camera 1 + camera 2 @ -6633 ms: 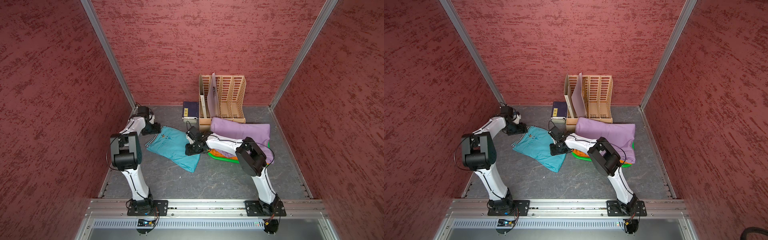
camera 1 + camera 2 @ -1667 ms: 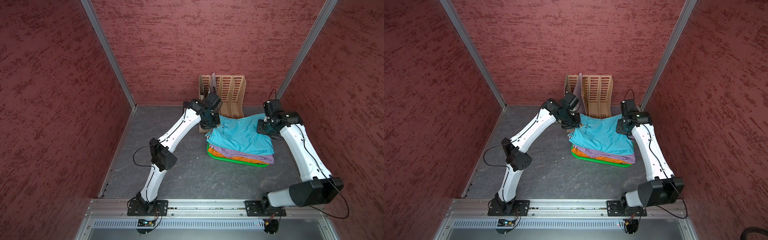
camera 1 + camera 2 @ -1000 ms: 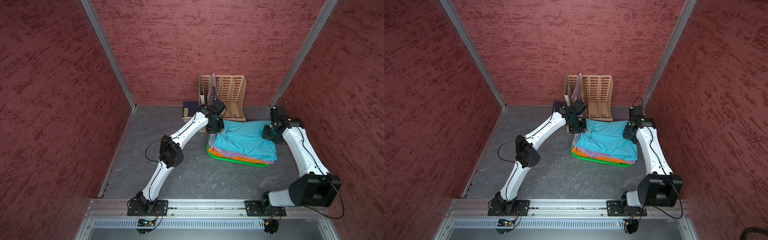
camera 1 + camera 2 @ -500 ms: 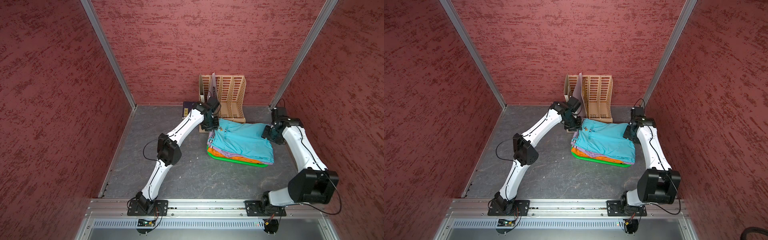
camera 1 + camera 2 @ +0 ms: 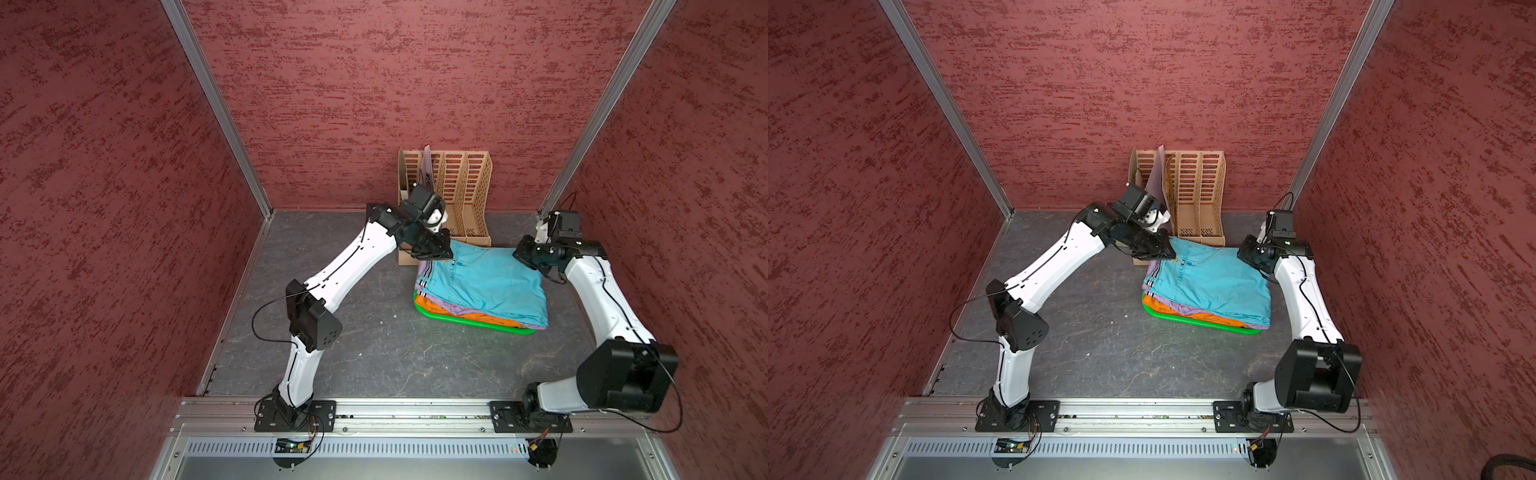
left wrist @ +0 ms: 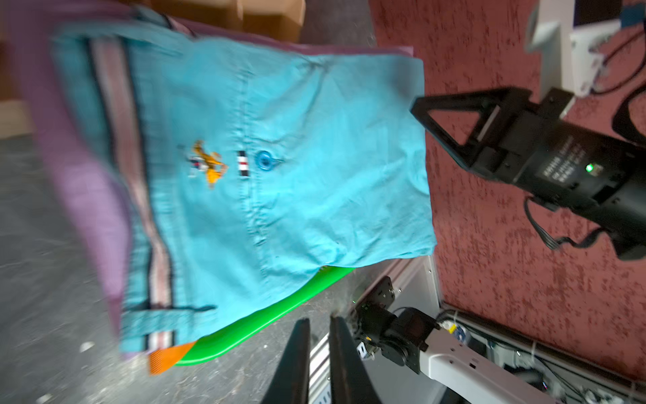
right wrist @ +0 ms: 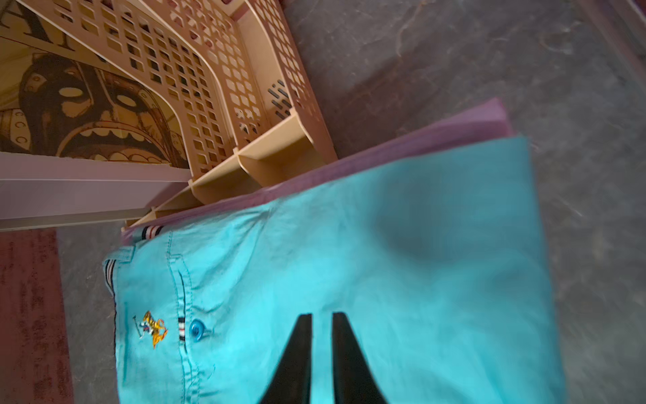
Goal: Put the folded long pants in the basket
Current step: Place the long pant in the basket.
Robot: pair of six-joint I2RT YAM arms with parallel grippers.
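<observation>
File organiser (image 5: pixel 465 187) perhaps against stacked pants (image 5: pixel 486 282)

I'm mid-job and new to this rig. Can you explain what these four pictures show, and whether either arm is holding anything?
These are two white robot arms bolted to a metal front rail, each ending in a black two-fingered claw. Two pictures look down on the whole scene from overhead. The other two come from a camera on each wrist, looking along that claw. On the grey table sits a shallow bright green plastic basket. It is stacked with folded teal cloth trousers on top, and folded lilac trousers and folded orange trousers beneath. A beige slotted file organiser stands behind. The left claw and right claw are near the stack's far corners, both shut and holding nothing.
</observation>
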